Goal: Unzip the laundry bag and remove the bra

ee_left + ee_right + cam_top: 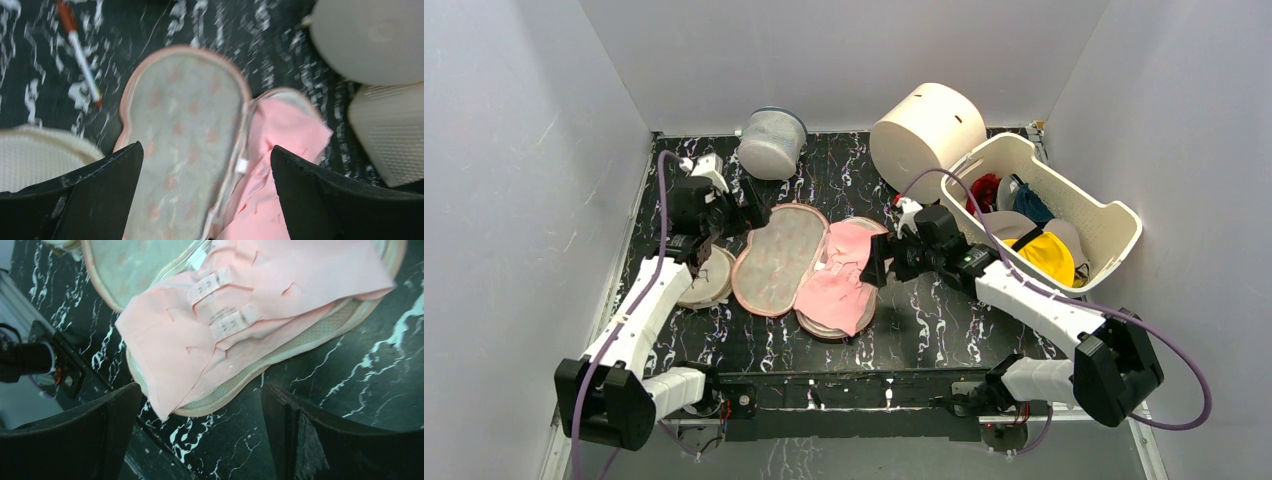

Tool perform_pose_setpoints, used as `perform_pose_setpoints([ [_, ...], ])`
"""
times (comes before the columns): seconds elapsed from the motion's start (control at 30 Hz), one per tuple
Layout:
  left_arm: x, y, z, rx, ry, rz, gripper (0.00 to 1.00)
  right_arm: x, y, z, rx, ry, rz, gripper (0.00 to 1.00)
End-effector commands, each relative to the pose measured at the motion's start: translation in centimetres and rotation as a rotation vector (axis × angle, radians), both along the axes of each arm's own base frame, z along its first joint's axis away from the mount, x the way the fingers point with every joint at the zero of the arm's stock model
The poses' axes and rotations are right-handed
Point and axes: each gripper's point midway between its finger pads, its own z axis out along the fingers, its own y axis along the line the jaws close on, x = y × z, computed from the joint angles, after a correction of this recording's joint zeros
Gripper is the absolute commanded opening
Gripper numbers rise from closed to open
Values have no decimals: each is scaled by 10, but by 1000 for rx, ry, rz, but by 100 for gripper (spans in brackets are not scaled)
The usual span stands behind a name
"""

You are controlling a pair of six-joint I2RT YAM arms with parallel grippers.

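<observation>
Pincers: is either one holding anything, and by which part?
Nothing is held. The left pincer hangs open over the unzipped laundry bag; the right pincer is open over the bra.

Top camera looks down from the near side; both wrist cameras, close above, share the salmon-orange peanut-shaped fabric laundry bag (779,260).

2 white arms (639,308) (1036,300), purple cables (661,200)

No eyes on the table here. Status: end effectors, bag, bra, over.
Open: left end effector over the laundry bag, right end effector beside the bra. Bag unzipped, spread flat. Bra lies on its right half, not removed. Nothing on top.
</observation>
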Motion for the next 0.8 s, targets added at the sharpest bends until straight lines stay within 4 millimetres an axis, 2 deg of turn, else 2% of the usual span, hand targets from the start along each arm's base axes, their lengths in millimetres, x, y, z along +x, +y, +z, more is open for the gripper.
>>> perform_pose_setpoints([
  [0.0, 29, -24, 95, -69, -336, -136, 98, 33, 0, 28, -64, -114, -38, 87],
  [0.07, 36, -30, 116, -43, -410, -199, 98, 36, 8, 34, -50, -107, -14, 85],
  [0.17, 45, -31, 151, -3, -517, -232, 98, 30, 25, 35, -28, -85, 27, 84],
  [0.27, 49, -31, 168, 30, -569, -249, 99, 18, 44, 32, -37, -80, 56, 84],
  [0.37, 46, -27, 161, 77, -563, -255, 98, 8, 63, 26, -62, -66, 74, 84],
  [0.47, 38, -17, 139, 167, -537, -215, 98, -2, 81, 19, -114, -58, 106, 80],
  [0.53, 34, -2, 129, 220, -516, -142, 98, -10, 95, 14, -147, -48, 141, 77],
  [0.67, 34, 48, 124, 333, -462, 129, 98, -28, 124, 5, -201, -51, 222, 72],
  [0.77, 32, 59, 118, 360, -429, 188, 98, -30, 138, -4, -244, -105, 236, 68],
])
